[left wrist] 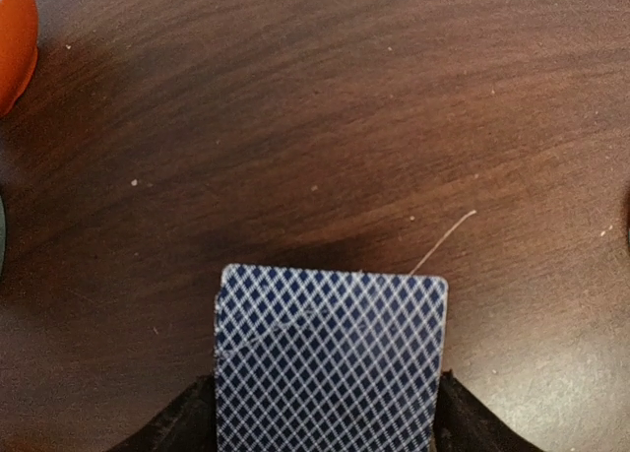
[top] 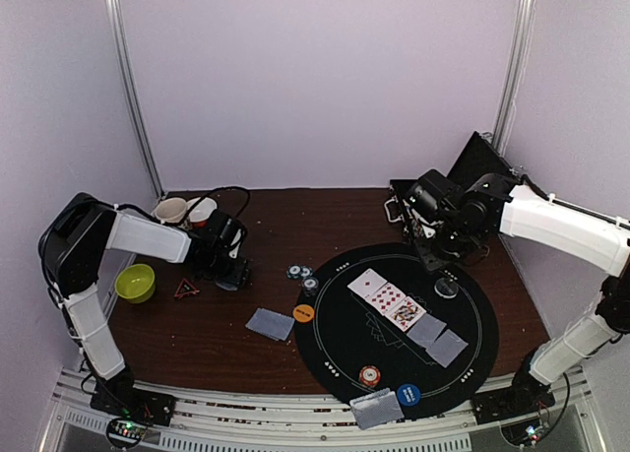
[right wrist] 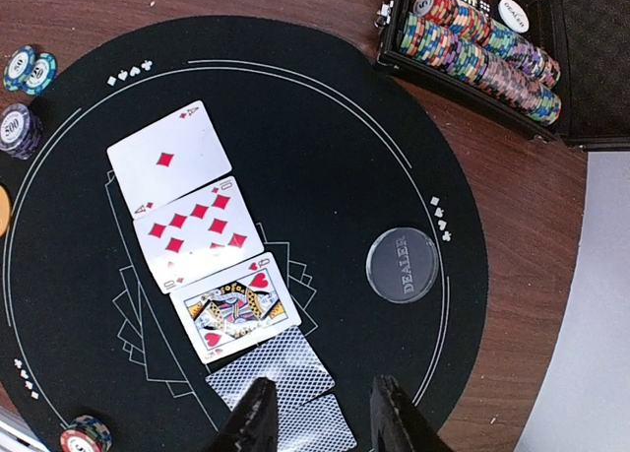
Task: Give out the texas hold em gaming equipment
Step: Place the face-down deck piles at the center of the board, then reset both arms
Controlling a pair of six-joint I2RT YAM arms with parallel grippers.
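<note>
Cards lie in a row on the round black mat (right wrist: 325, 127): three face-up cards (right wrist: 202, 230), red-pipped, then two face-down cards (right wrist: 285, 383) at the end nearest the arms' bases. Right jaws hang released, fingers (right wrist: 254, 418) apart, over those two. A dealer disc (right wrist: 403, 265) sits beside the row. Left jaws are clenched on a blue-backed card (left wrist: 330, 358) over the bare bench (left wrist: 345, 107), well left of the mat. An orange disc (top: 304, 313) sits at the mat's left rim, a striped chip (top: 369, 375) and a blue disc (top: 410, 394) along its near rim.
</note>
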